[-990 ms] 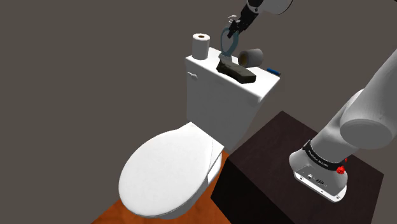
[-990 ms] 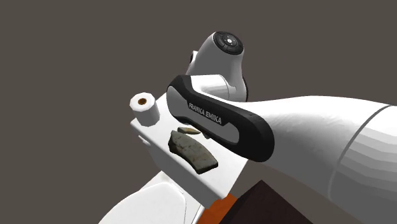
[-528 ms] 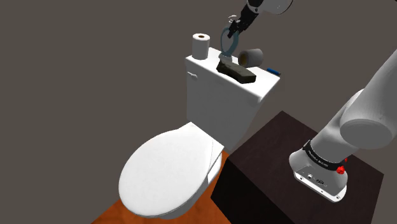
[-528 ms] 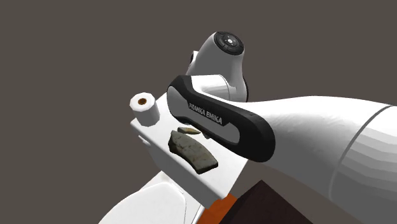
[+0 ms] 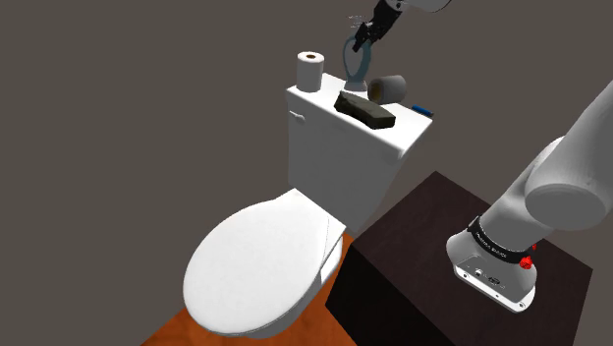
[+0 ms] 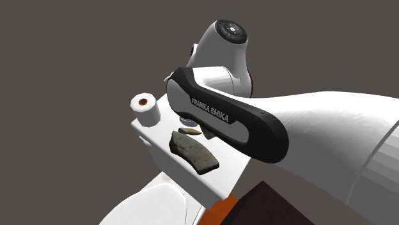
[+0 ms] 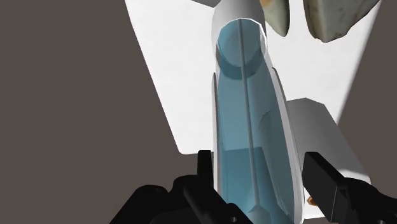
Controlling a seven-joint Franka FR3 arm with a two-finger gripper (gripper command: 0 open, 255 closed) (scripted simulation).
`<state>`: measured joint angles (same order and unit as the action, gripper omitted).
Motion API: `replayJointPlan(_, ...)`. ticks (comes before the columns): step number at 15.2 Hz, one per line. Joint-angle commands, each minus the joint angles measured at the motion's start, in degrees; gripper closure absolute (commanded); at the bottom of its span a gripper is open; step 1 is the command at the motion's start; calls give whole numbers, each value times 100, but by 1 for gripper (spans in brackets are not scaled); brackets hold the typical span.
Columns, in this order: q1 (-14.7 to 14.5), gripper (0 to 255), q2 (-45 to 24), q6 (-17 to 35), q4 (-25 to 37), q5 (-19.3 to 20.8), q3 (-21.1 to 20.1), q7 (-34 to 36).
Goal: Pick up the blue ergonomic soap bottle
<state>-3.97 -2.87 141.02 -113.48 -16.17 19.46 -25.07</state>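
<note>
Pincer [image 7: 261, 164] clamped on blue soap bottle [image 7: 245, 108], hanging above toilet tank [image 5: 316, 106]; risk: smooth tapered body slips, drops onto dark stone [image 5: 365, 109]

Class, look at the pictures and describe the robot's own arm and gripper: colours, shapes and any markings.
The arm has fat, rounded white links with dark joints. One link carries a long black panel lettered FRANKA EMIKA in white, and one joint ends in a round dark cap. Near the base is a dark band with a small red dot. The gripper is all black, with two blocky fingers.
</note>
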Motion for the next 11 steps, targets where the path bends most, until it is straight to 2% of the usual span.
replayJointPlan(1,4,255,33,-154,129,59,10,57)
replayJointPlan(11,6,255,170,-730,595,265,26,272)
